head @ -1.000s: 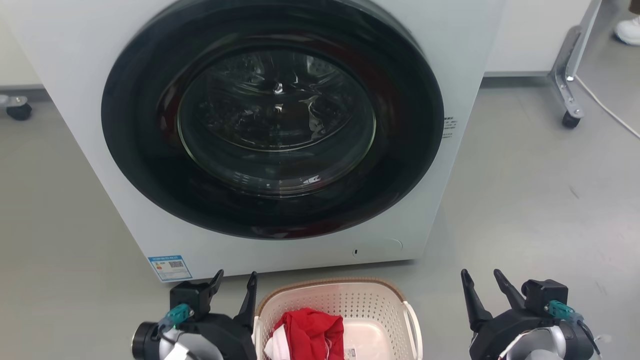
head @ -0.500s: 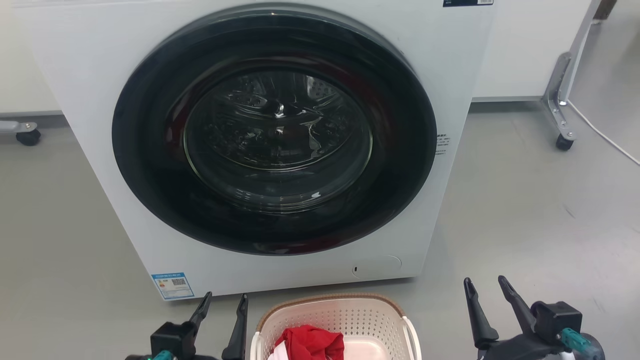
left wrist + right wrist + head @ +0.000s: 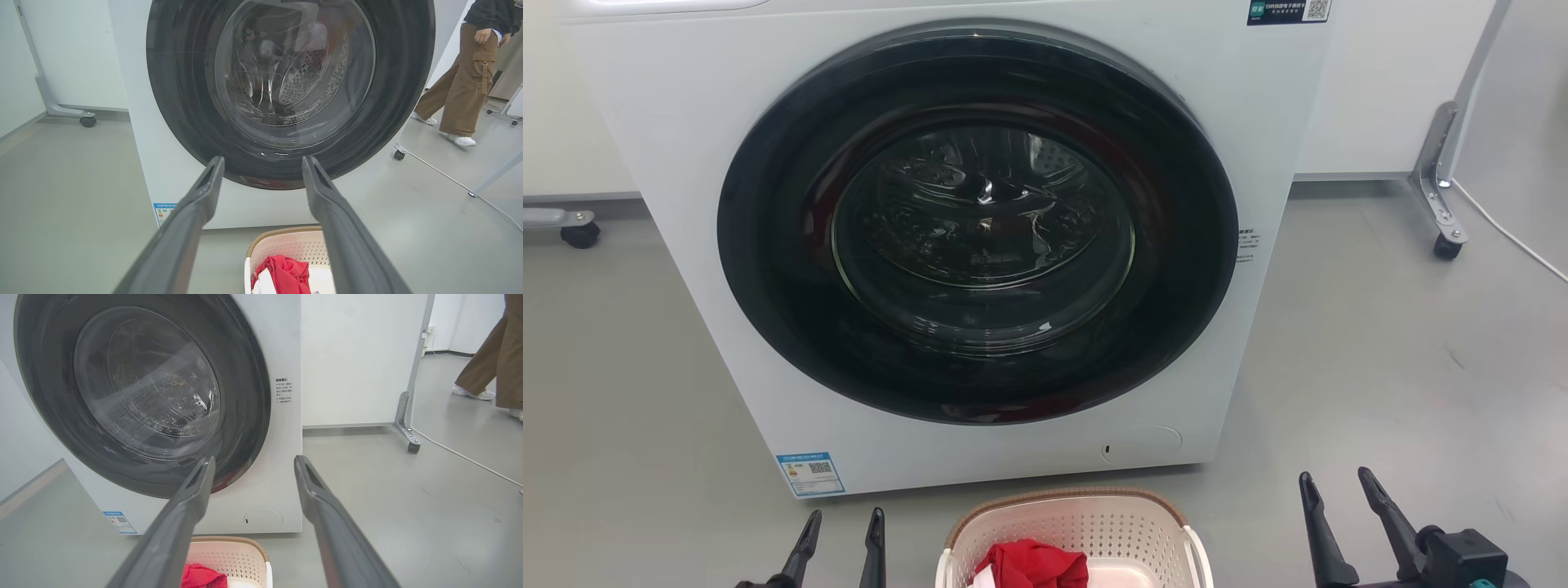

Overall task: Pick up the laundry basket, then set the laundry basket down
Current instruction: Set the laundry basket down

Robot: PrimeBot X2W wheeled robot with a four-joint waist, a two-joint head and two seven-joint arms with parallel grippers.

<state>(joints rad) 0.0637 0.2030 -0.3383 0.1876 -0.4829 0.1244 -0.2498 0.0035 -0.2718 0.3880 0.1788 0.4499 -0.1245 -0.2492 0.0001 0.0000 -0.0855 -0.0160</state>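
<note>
The laundry basket (image 3: 1086,523) is cream-white and perforated with a brown woven-look rim. It stands on the floor before the washer at the bottom middle of the head view, with a red garment (image 3: 1033,563) inside. My left gripper (image 3: 841,523) is open to the left of the basket, apart from it. My right gripper (image 3: 1335,482) is open well to its right, holding nothing. The left wrist view has the basket (image 3: 286,245) low between my spread fingers (image 3: 204,192). In the right wrist view the basket (image 3: 233,557) sits at the bottom, left of centre.
A white front-loading washer (image 3: 980,229) with a shut dark round door stands right behind the basket. A wheeled metal frame leg (image 3: 1441,204) and a white cable (image 3: 1511,237) lie at the right. A person in brown trousers (image 3: 466,90) walks at the right. Another caster (image 3: 576,233) is far left.
The head view has tilted upward, so the washer, basket and both grippers sit lower in the picture. The left gripper has also dropped toward the bottom edge. Both stay open.
</note>
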